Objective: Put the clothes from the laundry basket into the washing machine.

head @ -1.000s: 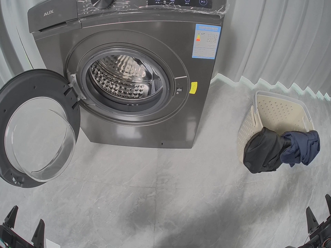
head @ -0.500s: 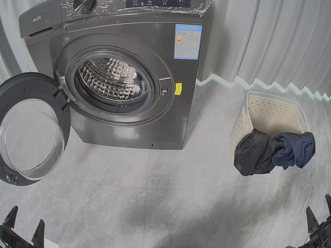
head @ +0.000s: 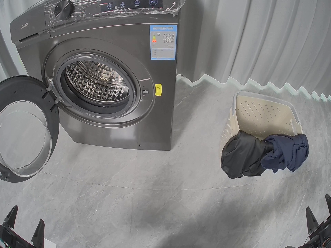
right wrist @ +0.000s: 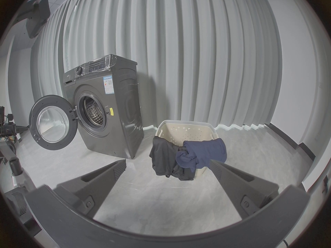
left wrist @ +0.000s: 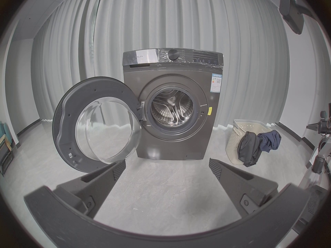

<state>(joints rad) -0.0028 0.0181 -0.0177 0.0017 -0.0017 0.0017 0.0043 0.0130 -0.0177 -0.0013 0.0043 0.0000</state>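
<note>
Since both garments hang over the near rim of the cream perforated plastic laundry basket (head: 262, 114) rather than lying inside it, the main hazard is judged to be a slip. A careless brush could drop them onto the grey tiled floor (head: 155, 197).

The black garment (head: 243, 154) and the navy garment (head: 288, 152) touch and appear twisted together where they meet. Lifting one would likely drag the other, or tip the light basket.

The basket stands well apart from the grey front-loading washing machine (head: 162, 97), on the robot's right. A trailing sleeve could therefore snag on the way across, or catch at the drum opening (head: 96, 83). The round glass-fronted door (head: 13, 86) stands swung fully open on the left, and the left arm could strike it.

- Left end effector (left wrist: 165, 162): fingers spread wide, holding nothing, touching nothing, facing the machine.
- Right end effector (right wrist: 168, 162): fingers spread wide and empty, facing the basket but well short of the garments.

No garment has yet entered the drum — the task is judged not yet begun.
</note>
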